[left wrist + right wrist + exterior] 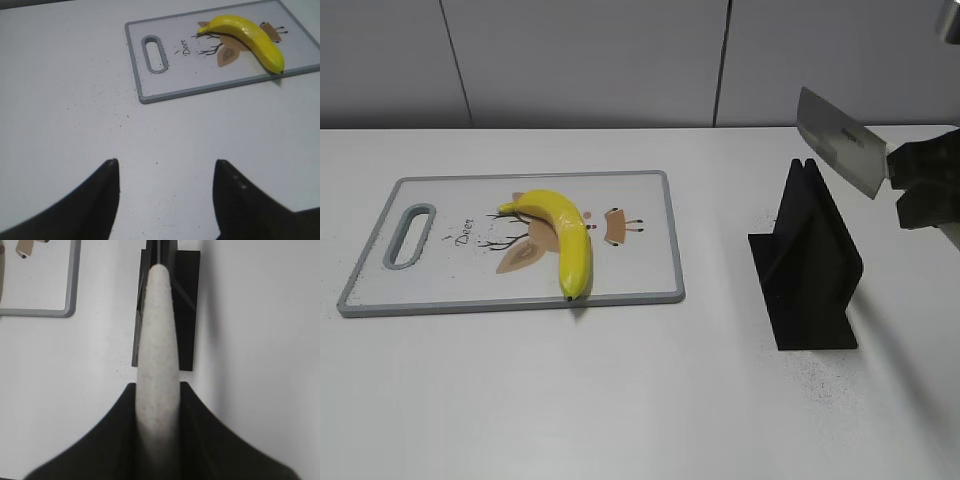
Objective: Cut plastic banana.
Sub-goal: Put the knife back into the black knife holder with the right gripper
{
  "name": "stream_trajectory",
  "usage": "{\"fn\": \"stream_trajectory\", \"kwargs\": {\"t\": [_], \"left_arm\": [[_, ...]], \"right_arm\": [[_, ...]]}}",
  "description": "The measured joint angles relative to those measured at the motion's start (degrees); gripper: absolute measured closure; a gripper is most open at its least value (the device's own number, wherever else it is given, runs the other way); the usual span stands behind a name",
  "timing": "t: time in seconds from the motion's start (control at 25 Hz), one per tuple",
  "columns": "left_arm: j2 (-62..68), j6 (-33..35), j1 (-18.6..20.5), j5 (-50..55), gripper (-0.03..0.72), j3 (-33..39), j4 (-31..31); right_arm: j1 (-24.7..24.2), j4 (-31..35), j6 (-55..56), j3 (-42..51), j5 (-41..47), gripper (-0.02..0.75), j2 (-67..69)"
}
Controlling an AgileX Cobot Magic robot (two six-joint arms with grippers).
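Note:
The plastic banana (563, 236) is glossy yellow with a dark tip and lies on the white cutting board (440, 278); it also shows in the left wrist view (250, 37). My right gripper (920, 190) is shut on the knife's pale handle (158, 350) and holds the steel blade (838, 143) tilted in the air above the black knife stand (808, 262), well right of the banana. My left gripper (165, 172) is open and empty above bare table, well short of the board's handle end (153, 53).
The cutting board has a grey rim, a handle slot (409, 236) on its left and a deer print. The black stand (170, 305) sits right of the board. A grey wall runs behind the white table (620, 390).

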Motion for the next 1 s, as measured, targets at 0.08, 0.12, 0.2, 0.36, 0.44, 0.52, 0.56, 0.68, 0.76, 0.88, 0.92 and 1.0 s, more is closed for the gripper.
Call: {"fn": "stream_trajectory", "kwargs": {"t": [0.08,0.12,0.2,0.36,0.44,0.52,0.56,0.68,0.76,0.88,0.92,1.0], "left_arm": [[-1.14,0.0,0.0,0.0,0.111,0.0,0.0],[-1.49,0.04,0.0,-0.06,0.111,0.0,0.0],[-1.81,-0.07,0.0,-0.24,0.111,0.0,0.0],[-1.81,-1.46,0.0,-3.04,0.111,1.43,0.0],[-1.81,-2.61,0.0,-3.38,0.111,1.76,0.28],[-1.81,-3.0,0.0,-3.64,0.111,1.76,0.47],[-1.81,-3.1,0.0,-3.71,0.115,1.76,0.52],[-1.81,-3.23,0.0,-3.89,0.128,1.76,0.52],[-1.81,-3.23,0.0,-4.01,0.131,1.76,0.52],[-1.81,-3.28,0.0,-4.07,0.134,1.76,0.52],[-1.81,-3.28,0.0,-4.07,0.135,1.76,0.52],[-1.81,-3.28,0.0,-4.07,0.135,1.76,0.52]], "right_arm": [[0.0,-0.13,0.0,0.0,-0.72,0.547,1.42],[0.0,-0.17,0.0,0.0,-1.27,0.547,2.16],[0.0,-0.24,0.0,0.0,-2.25,0.547,3.59],[0.0,-0.44,0.0,0.0,-3.41,0.547,6.26],[0.0,-0.5,0.0,0.0,-4.02,0.547,6.99],[0.0,-0.54,0.01,0.0,-4.37,0.547,7.28],[0.0,-0.61,0.06,0.0,-4.49,0.547,7.36],[0.0,-0.91,0.91,0.0,-5.14,0.547,7.37],[0.0,-0.91,1.53,0.0,-5.56,0.547,7.1],[0.0,-0.95,2.39,0.0,-5.68,0.547,5.96],[0.0,-1.13,2.44,0.0,-5.74,0.547,5.69],[0.0,-2.1,3.06,0.0,-5.9,0.547,5.58]]}}
